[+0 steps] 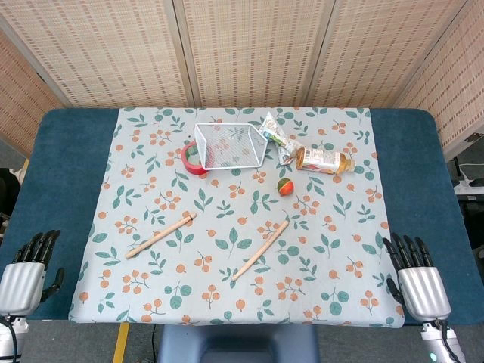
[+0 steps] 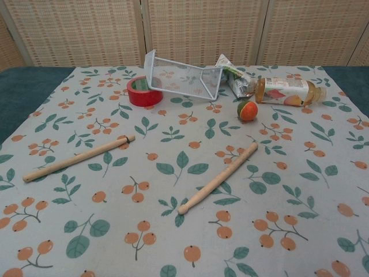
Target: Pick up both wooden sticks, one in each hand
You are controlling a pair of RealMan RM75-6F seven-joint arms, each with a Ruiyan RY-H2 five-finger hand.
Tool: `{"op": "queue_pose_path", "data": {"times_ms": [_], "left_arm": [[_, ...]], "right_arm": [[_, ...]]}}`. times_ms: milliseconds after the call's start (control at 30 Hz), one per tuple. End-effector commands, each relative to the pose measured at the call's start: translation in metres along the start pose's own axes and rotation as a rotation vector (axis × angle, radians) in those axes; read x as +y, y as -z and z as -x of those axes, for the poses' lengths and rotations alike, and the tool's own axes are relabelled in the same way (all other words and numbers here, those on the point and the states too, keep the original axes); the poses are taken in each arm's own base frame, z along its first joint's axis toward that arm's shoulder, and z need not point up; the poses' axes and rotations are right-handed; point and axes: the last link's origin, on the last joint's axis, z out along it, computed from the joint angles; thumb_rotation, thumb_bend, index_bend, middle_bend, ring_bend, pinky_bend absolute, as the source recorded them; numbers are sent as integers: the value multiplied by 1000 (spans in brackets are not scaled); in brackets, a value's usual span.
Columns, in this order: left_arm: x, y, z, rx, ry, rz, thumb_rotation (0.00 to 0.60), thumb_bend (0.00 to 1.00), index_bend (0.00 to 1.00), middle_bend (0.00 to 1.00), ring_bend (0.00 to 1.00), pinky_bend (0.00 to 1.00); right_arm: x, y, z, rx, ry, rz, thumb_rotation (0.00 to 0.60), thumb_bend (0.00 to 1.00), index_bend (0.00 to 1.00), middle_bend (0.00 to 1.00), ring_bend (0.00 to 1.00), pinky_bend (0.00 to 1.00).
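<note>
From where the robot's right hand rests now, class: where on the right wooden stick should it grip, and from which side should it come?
Probably mid-shaft on the right wooden stick, coming from above. It lies flat on the tablecloth, slanting from near-left to far-right, with bare cloth around it. The right hand rests open at the table's right edge, so its fingers should close across the shaft.

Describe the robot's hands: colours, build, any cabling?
Only the head view shows them. Left hand and right hand: ribbed silver-grey backs, black segmented fingers. Dark cables run by both wrists, and a small green light shows near the right wrist.
</note>
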Motion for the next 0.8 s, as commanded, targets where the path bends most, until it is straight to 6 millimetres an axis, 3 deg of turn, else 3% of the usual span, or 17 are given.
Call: {"op": "queue_pose_path", "data": {"times_ms": [33, 200, 400, 633, 800], "left_arm": [[3, 1, 1, -6, 8, 14, 600, 465, 0, 82, 81, 216], [27, -8, 12, -26, 115, 82, 600, 465, 78, 128, 81, 221], [75, -46, 46, -87, 147, 139, 600, 463, 231, 272, 135, 231], [125, -83, 72, -159, 66, 151, 600, 458, 257, 322, 171, 234], [143, -96, 84, -153, -20, 130, 600, 459, 292, 375, 211, 234]], "right_arm": [[-1, 0, 1, -4, 0, -7, 600, 302, 0, 8, 0, 0], [-4, -1, 2, -5, 0, -18, 600, 302, 0, 7, 0, 0], [-19, -20, -16, 69, 4, -87, 600, 302, 0, 8, 0, 0], [-32, -42, -27, 83, 8, -128, 600, 302, 0, 7, 0, 0], [-35, -45, -23, 55, 12, -146, 600, 302, 0, 7, 0, 0]]}}
